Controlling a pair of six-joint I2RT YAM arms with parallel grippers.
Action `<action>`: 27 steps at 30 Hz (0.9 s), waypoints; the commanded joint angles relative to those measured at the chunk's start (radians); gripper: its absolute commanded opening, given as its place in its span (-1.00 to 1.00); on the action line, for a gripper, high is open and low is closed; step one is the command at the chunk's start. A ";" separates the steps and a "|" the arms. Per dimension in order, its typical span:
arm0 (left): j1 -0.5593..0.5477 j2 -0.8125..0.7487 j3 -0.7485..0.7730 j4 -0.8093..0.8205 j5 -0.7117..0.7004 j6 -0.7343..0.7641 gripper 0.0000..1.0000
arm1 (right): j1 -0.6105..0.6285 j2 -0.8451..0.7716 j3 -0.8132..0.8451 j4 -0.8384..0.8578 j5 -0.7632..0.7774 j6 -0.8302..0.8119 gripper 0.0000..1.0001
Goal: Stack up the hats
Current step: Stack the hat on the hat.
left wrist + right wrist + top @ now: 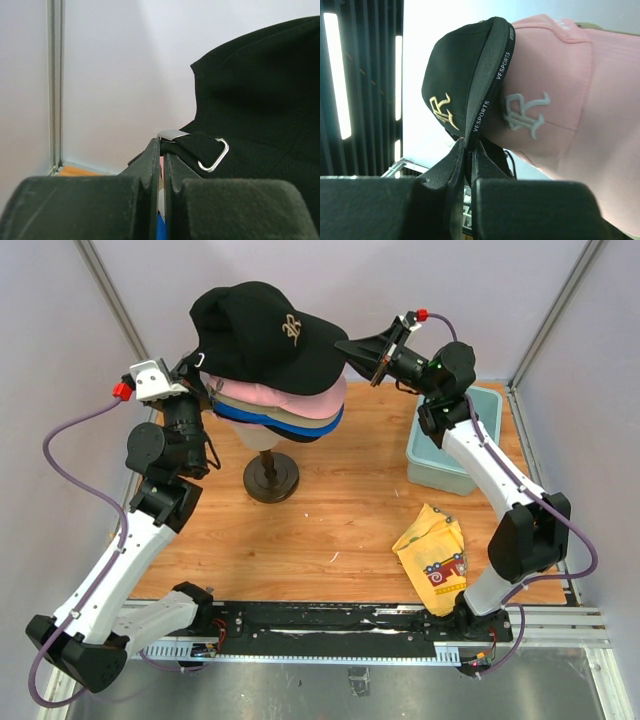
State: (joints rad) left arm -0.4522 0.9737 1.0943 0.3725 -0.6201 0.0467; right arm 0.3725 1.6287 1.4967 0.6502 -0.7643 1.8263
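Hats [283, 410] sat stacked at the upper centre of the overhead view, the black hat [265, 335] topmost over the pink hat [305, 398]. The wrist views showed the grips: left jaws pressed together on its rear strap [192, 142] beside the buckle [214, 155], right jaws pinching its brim [472, 125].

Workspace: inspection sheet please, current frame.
Surface: wooden table.
Job's things: black cap tops the pile over pink cap, tan cap and blue cap, all on a stand.
Clutter: yellow cloth; teal bin on the right.
Pincers: left pincer shut on the black cap's rear strap; right pincer shut on its brim.
Cables: purple left cable and right cable loop freely; no snag seen.
Surroundings: pale walls, metal posts.
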 commanded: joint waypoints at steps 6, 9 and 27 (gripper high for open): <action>0.007 -0.037 0.063 0.147 -0.137 0.030 -0.98 | 0.006 0.081 0.265 0.126 0.050 0.202 -0.99; 0.007 -0.029 0.085 0.147 -0.154 0.029 -0.56 | 0.016 0.126 0.354 0.119 0.087 0.258 -0.99; 0.007 -0.012 0.082 0.192 -0.179 0.019 0.43 | 0.105 0.250 0.602 -0.034 0.157 0.307 -0.99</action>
State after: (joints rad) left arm -0.4473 0.9585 1.1667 0.5224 -0.7918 0.0719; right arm 0.4450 1.8690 2.0388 0.6392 -0.6388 2.0735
